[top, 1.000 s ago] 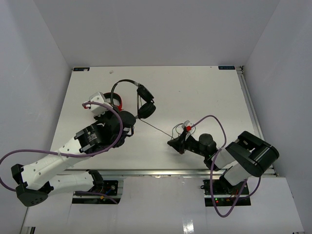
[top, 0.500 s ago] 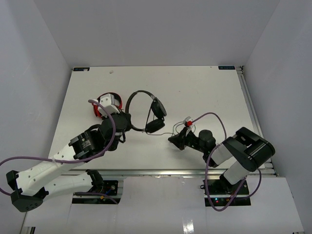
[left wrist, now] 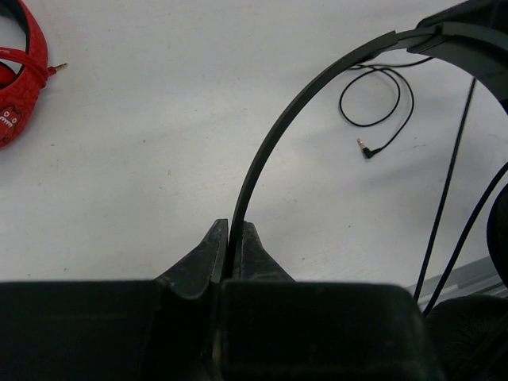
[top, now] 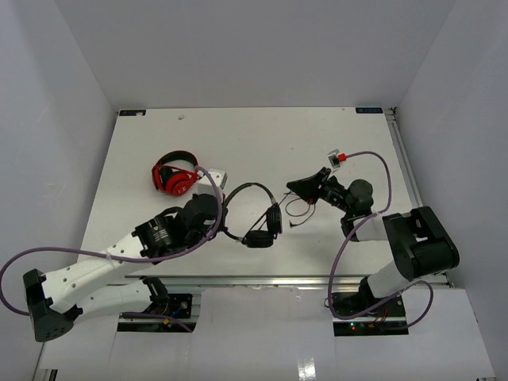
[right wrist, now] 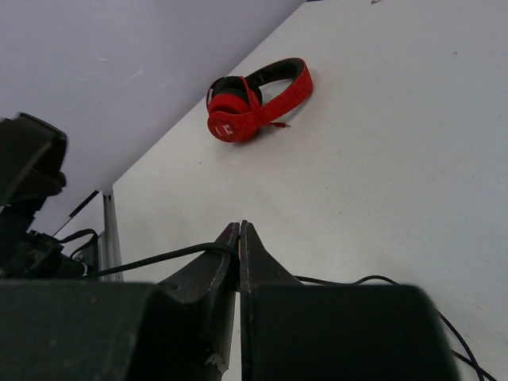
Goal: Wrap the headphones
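The headphones (top: 274, 218) now are held over the near middle of the table (top: 238, 135), headband arched up and both earcups hanging close together well above the surface. The left gripper (top: 216, 208) is closed on the thin headband (left wrist: 294, 103); the left wrist view shows both fingers pinched flat against it. The cable (top: 298, 211) lies in a loose loop just right of the earcups, with the plug (left wrist: 363, 145) free on the table. The right gripper (top: 292, 185) is closed, and in its wrist view a dark cable (right wrist: 159, 258) runs into the fingertips; this appears to be the headphone lead, though the strand is too thin to trace end to end. A second ago the headphones were farther left and back, beside the red headphones (top: 175, 175), and the cable ran taut across to the right gripper near the front edge. The left arm has since carried the set toward the centre, while the right gripper has swung to the far side. The slack gained suggests that a turn of cable can now be laid around the headphones.
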